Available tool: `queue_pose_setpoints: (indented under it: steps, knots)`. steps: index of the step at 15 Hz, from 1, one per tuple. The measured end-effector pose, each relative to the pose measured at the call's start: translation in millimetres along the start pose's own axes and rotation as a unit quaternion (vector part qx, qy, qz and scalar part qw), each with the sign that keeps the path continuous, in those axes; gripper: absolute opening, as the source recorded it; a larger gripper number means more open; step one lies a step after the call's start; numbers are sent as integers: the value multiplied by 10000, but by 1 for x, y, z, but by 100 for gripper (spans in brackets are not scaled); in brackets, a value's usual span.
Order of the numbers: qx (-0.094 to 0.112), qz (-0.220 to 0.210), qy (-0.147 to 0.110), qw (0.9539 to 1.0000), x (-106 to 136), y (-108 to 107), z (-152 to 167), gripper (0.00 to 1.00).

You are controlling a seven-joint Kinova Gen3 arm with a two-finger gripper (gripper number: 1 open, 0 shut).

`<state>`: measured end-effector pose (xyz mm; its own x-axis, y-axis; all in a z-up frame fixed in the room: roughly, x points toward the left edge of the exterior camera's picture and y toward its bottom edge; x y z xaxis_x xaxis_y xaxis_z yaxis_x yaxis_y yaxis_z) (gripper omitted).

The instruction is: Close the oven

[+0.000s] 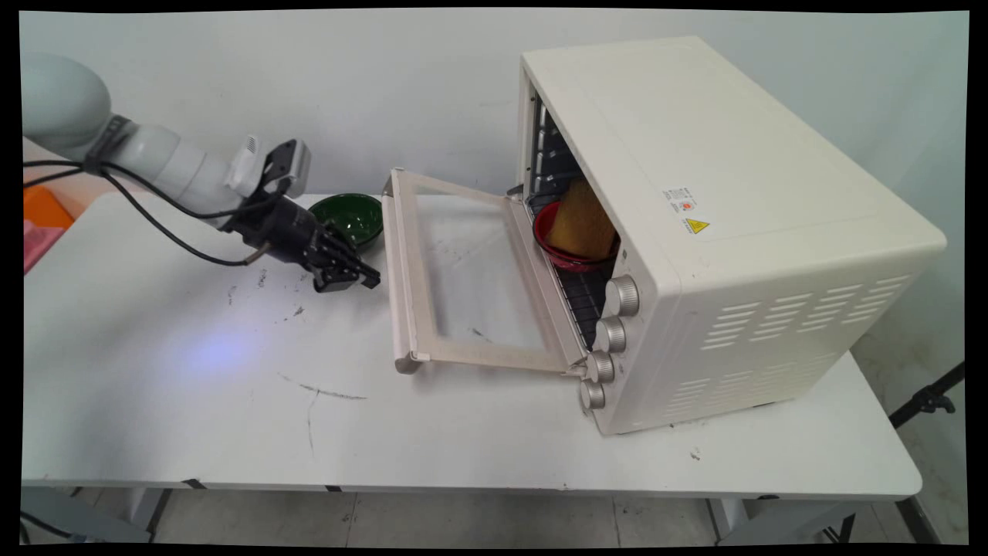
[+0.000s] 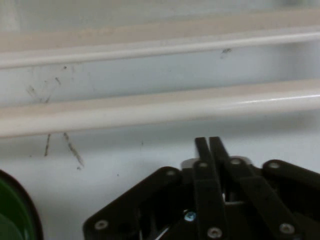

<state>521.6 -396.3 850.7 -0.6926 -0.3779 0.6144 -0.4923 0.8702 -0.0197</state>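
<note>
My black gripper (image 1: 363, 276) hangs low over the table, just left of the handle bar (image 1: 391, 270) of the cream toaster oven's open door (image 1: 463, 278). In the hand view its two fingers (image 2: 209, 145) lie pressed together, shut on nothing, pointing at the door's handle bar (image 2: 160, 111) close ahead. A green bowl (image 1: 349, 216) stands on the table right behind the gripper; its rim (image 2: 15, 210) shows at the hand view's lower left. Inside the oven (image 1: 695, 232) a red bowl (image 1: 563, 247) holds a yellow sponge-like block (image 1: 584, 220) on the wire rack.
The oven door lies folded down flat toward the left, with a glass pane. Four round knobs (image 1: 610, 336) line the oven's front edge. Orange and pink things (image 1: 42, 220) sit at the far left beyond the table. Dark scuff marks streak the tabletop (image 1: 316, 390).
</note>
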Motion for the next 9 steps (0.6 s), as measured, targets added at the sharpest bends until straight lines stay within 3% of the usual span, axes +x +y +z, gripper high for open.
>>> queue_pose_setpoints:
  steps: [9]
  knots:
    - [70,-129,-25,9999,-2,-1,51,0]
